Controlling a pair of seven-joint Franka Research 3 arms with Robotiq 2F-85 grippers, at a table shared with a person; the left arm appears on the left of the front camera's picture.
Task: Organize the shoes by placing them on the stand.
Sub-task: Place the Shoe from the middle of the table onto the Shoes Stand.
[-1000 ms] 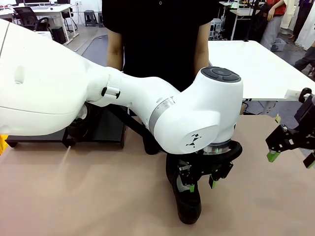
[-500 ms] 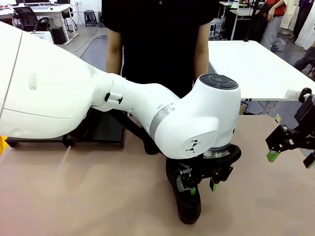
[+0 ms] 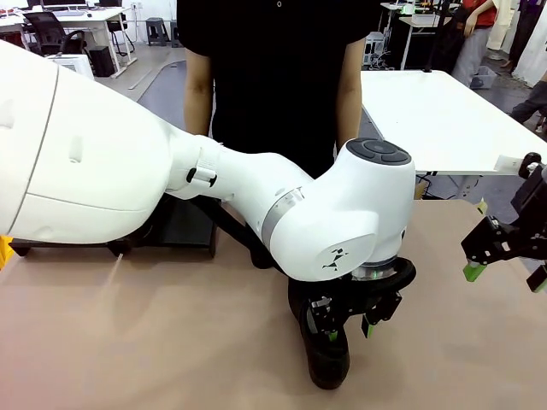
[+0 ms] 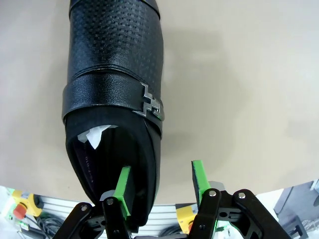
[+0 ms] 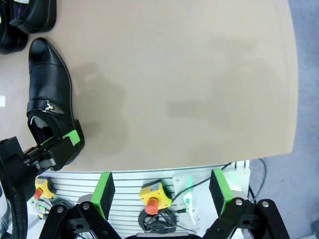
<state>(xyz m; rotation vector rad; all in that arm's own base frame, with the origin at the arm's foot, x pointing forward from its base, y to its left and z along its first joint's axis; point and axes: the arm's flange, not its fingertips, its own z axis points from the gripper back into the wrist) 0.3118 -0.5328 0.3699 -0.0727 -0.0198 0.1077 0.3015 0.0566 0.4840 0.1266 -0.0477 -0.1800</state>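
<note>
Left wrist view showed the left claw [image 4: 160,168] spread astride one side wall of the shoe [image 4: 117,64]; the right claw [image 5: 161,174] gaped wide by the bare edge of the desk [image 5: 199,74].

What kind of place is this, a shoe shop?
Probably a robot lab: a white robot arm over a shoe, an office chair behind, a red stop button at the table's edge.
</note>
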